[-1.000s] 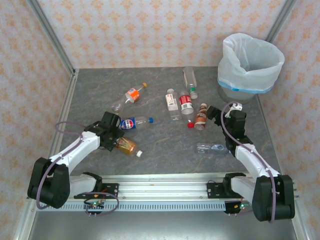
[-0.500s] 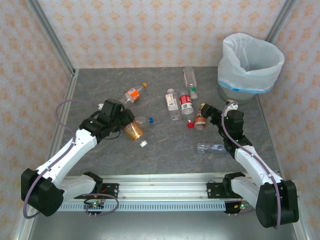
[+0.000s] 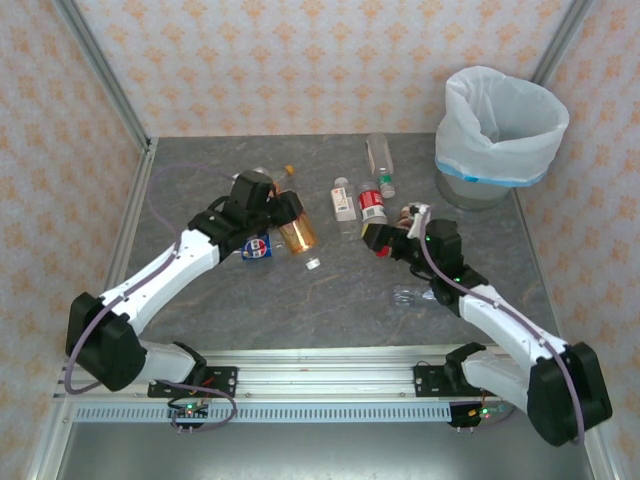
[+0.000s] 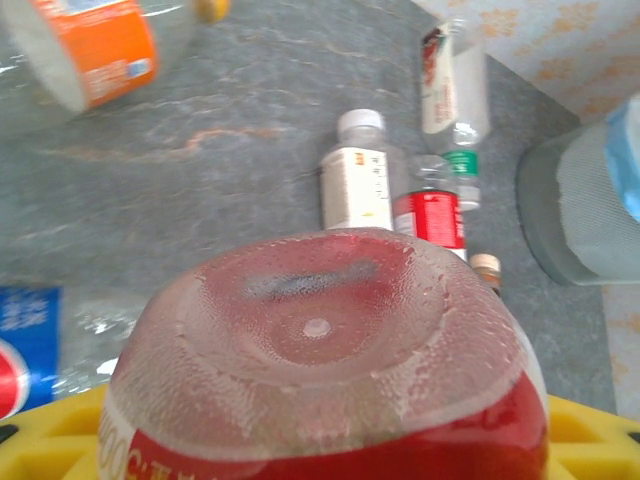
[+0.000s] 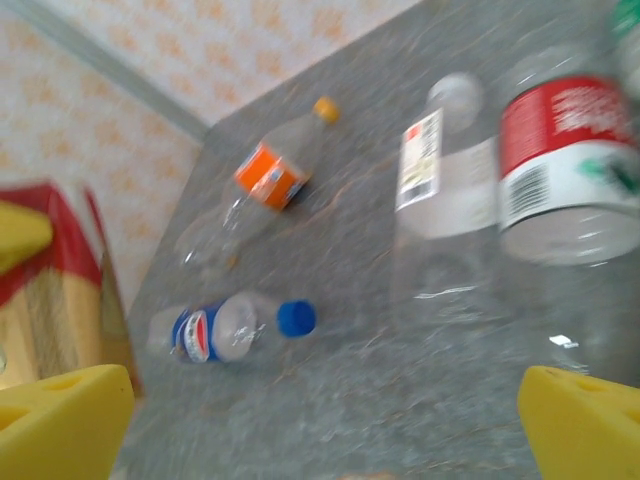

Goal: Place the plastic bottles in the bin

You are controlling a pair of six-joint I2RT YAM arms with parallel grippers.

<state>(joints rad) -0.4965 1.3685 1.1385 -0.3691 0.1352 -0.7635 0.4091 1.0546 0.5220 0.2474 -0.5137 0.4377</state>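
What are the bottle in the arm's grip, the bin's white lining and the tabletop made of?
Held bottle: glossy see-through plastic, judging by its moulded, pebbled base with light passing through. Bin liner: thin translucent white plastic film, crinkled and folded over the rim. Tabletop: matte grey with stone-like veining, possibly laminate.

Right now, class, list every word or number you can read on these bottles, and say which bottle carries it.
None reads clearly.
Held bottle: white characters, cut off, illegible.
Orange-label bottle: print too small.
White-label bottle: too small.
Red-label bottle: blurred.
Blue-label bottle: logo, no legible words.
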